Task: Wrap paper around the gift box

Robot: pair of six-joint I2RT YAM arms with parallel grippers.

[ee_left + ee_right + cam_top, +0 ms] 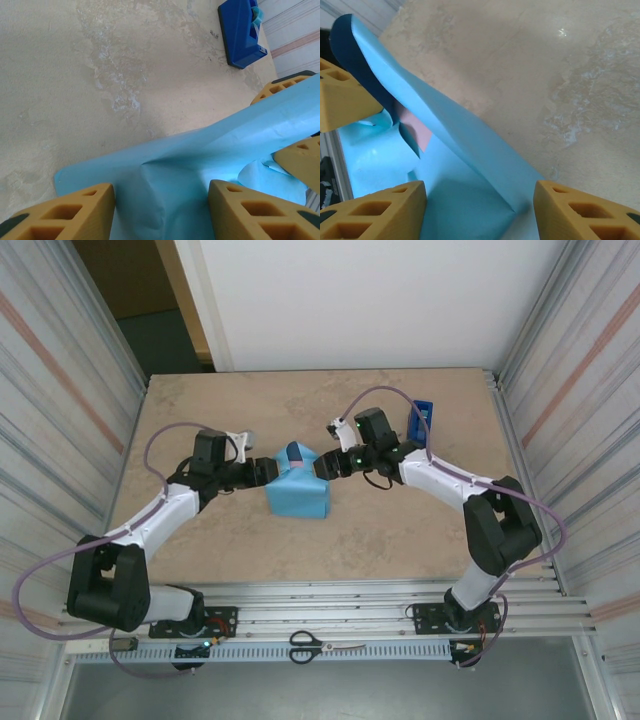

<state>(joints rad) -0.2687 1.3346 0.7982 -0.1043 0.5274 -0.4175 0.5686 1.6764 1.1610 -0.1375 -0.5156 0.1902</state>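
Scissors [325, 646] on near rail. Mid-table: the paper [297, 495], light face out, tented over the gift box [420, 131], pink patch showing. Left gripper [160, 195] and right gripper [480, 192] sit at opposite ends, jaws apart astride the folds; contact unclear. Tape dispenser [420, 420] far right.

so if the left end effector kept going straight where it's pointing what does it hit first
The paper: its light blue fold lies between the fingers of the left end effector, over the gift box. The right end effector sits beyond, depth unclear.
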